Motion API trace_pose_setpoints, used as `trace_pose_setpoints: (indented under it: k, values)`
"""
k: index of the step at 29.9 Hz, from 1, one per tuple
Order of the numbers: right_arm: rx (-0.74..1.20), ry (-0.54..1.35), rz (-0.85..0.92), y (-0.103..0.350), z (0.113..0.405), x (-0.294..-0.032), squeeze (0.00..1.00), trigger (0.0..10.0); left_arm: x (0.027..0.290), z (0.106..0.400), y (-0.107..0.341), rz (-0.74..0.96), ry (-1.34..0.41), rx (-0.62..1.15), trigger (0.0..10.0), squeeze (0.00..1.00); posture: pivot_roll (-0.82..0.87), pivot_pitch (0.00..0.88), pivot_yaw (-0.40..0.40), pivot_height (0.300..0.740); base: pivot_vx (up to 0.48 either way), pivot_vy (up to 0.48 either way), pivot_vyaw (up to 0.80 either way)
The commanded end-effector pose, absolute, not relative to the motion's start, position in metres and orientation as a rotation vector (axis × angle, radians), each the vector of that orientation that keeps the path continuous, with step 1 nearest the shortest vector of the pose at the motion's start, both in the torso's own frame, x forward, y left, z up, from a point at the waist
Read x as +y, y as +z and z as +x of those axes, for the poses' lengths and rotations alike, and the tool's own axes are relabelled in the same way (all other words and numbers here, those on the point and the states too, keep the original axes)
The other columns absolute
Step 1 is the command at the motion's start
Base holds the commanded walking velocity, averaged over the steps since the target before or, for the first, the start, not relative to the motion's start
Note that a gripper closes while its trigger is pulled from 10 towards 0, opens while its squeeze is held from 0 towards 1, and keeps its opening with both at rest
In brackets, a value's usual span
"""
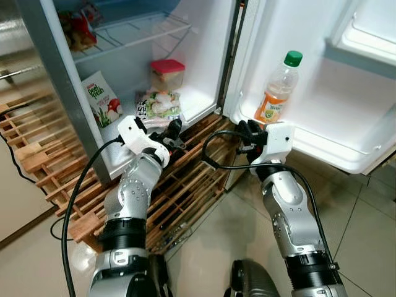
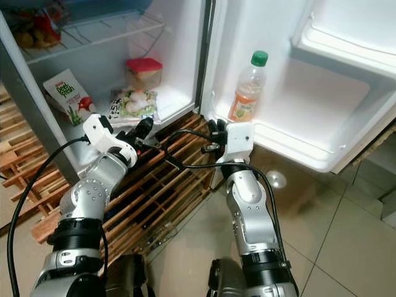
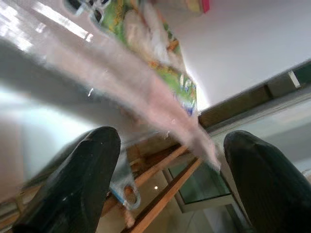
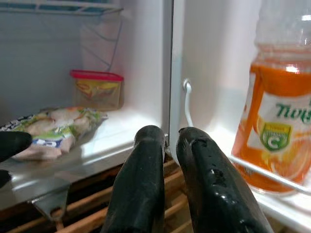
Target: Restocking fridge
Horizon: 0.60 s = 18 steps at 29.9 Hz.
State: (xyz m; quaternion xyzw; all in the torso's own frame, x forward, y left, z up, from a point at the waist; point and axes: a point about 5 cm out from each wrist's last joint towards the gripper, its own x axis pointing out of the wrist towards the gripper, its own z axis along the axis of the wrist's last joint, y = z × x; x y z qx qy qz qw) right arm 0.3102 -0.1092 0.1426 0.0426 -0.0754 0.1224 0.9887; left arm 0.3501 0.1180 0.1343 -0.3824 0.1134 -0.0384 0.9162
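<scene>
Bottle (image 1: 278, 90): clear, green-capped, orange juice low (seemingly a third), stood in the door shelf (image 1: 322, 145).
Left gripper (image 3: 165, 184): fingers spread.
Right gripper (image 4: 170, 145): fingers together, nothing held.

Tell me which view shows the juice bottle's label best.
The right wrist view: the orange juice bottle is close, its green label lettering partly legible, cap cut off. Both eye views show the whole bottle on the door shelf, label too small.
</scene>
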Motion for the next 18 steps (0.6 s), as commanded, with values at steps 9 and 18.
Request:
trace_pose_setpoints:
  k: [9, 18]
  values:
    - [-0.158, 0.252, 0.075, 0.146, 0.310, -0.110, 0.00, 10.0, 0.117, 0.365, 0.134, -0.804, -0.040, 0.216, 10.0, 0.00, -0.09, 0.000, -0.012, 0.689, 0.000, 0.000, 0.00]
    - [-0.152, 0.257, 0.072, 0.144, 0.310, -0.108, 0.00, 10.0, 0.116, 0.378, 0.117, -0.801, 0.021, 0.268, 10.0, 0.00, -0.10, 0.000, -0.011, 0.689, 0.000, 0.000, 0.00]
